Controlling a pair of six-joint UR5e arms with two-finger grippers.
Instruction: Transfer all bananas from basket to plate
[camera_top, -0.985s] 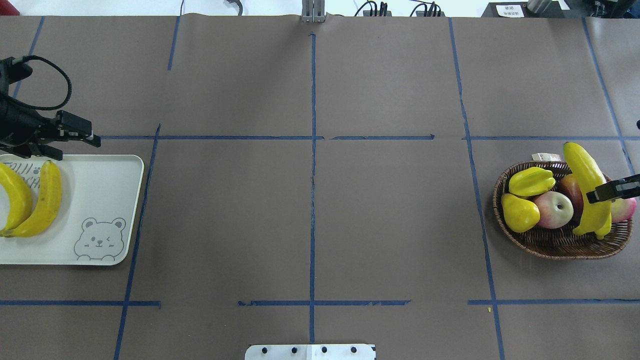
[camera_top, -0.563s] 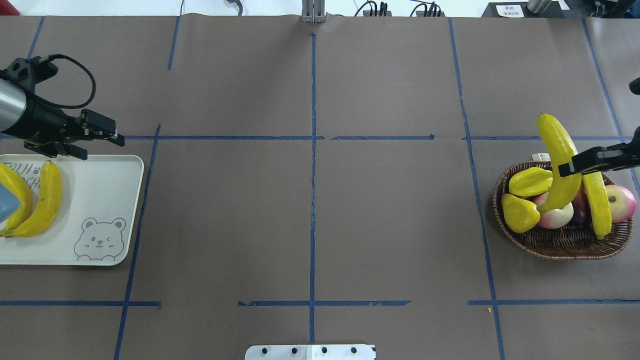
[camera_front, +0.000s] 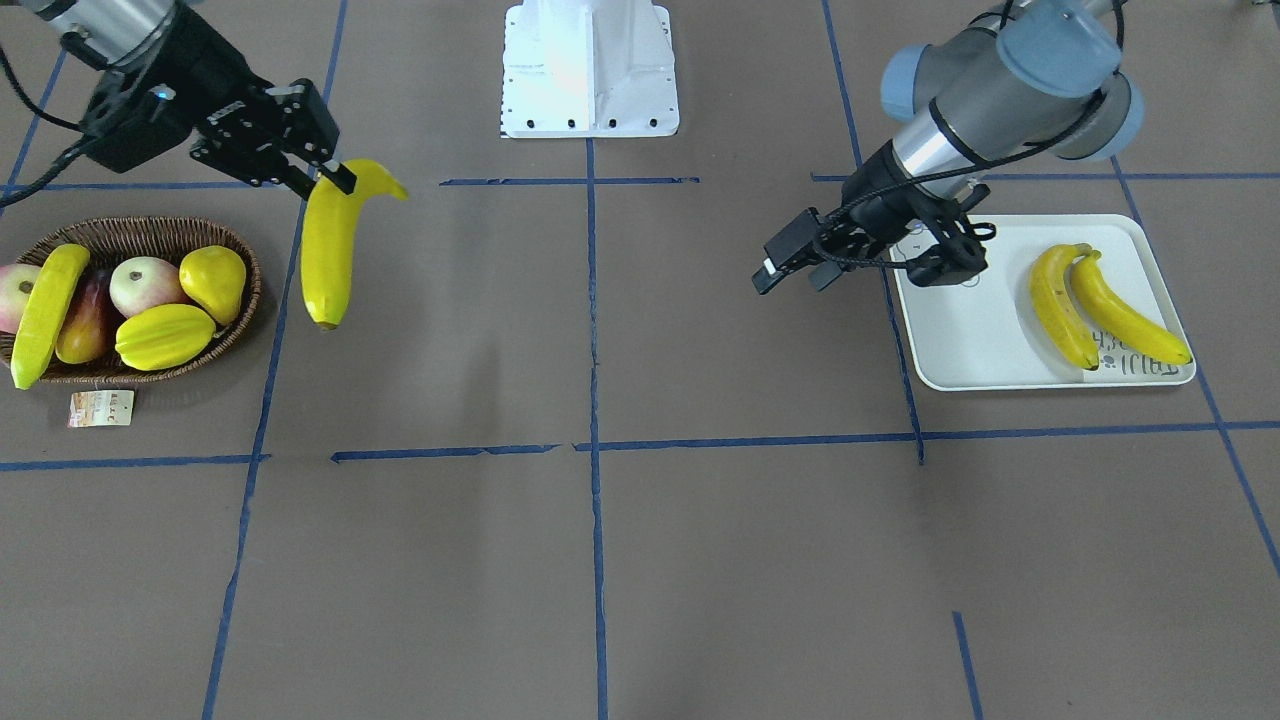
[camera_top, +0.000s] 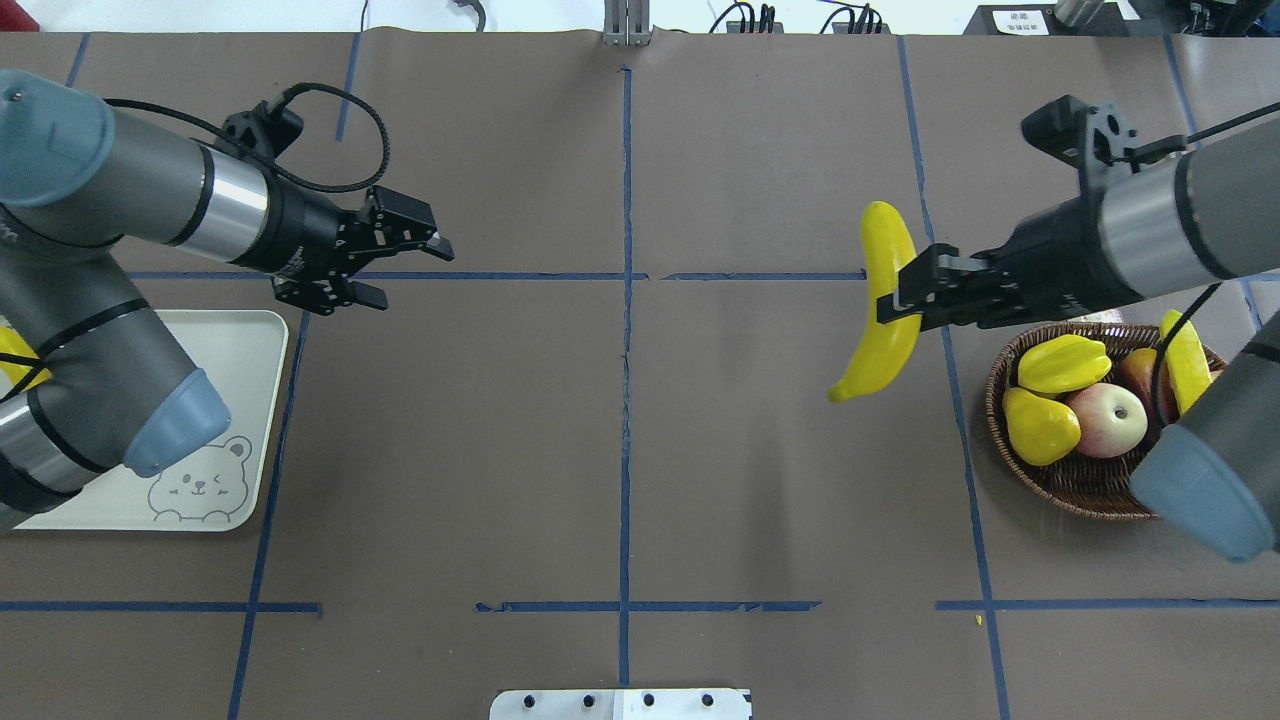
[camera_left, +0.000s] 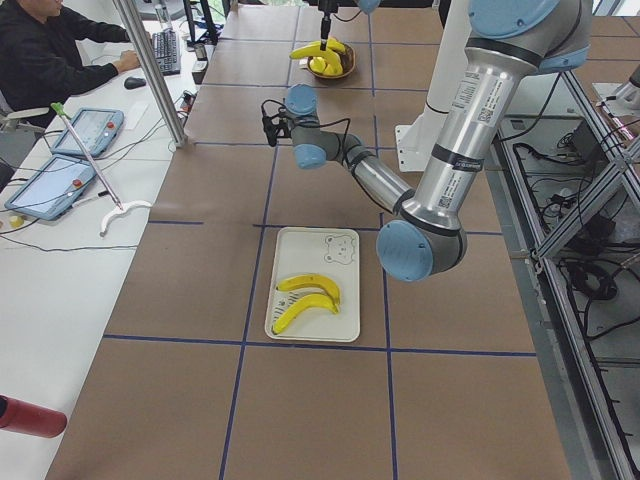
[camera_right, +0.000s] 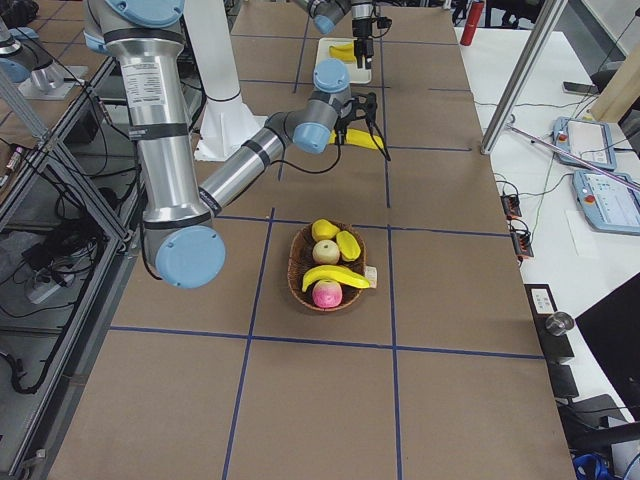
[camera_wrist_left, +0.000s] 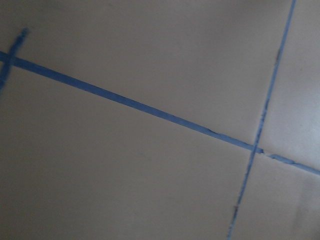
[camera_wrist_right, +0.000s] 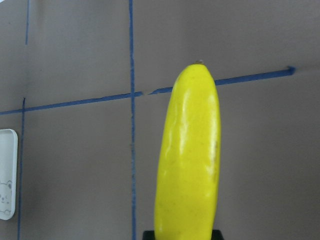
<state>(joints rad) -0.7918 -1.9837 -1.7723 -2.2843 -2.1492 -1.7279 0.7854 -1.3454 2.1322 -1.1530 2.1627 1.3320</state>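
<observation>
My right gripper (camera_top: 897, 296) is shut on a yellow banana (camera_top: 880, 310) and holds it in the air left of the wicker basket (camera_top: 1080, 480), clear of its rim. The banana takes up the middle of the right wrist view (camera_wrist_right: 190, 160) and hangs upright in the front view (camera_front: 328, 250). One more banana (camera_front: 40, 315) lies across the fruit in the basket (camera_front: 150, 235). Two bananas (camera_front: 1060, 305) (camera_front: 1125, 310) lie side by side on the white bear plate (camera_front: 970, 340). My left gripper (camera_top: 415, 275) is open and empty, above the table just right of the plate (camera_top: 240, 340).
A ridged starfruit (camera_top: 1063, 363), a yellow pear-shaped fruit (camera_top: 1040, 425) and an apple (camera_top: 1105, 420) sit in the basket. A paper tag (camera_front: 100, 408) lies beside it. The robot's white base (camera_front: 590, 70) is at the table's near-robot edge. My left arm hides most of the plate from overhead.
My right gripper has lifted the banana out of the basket and carried it left. My left gripper has moved right, away from the plate's far edge.
</observation>
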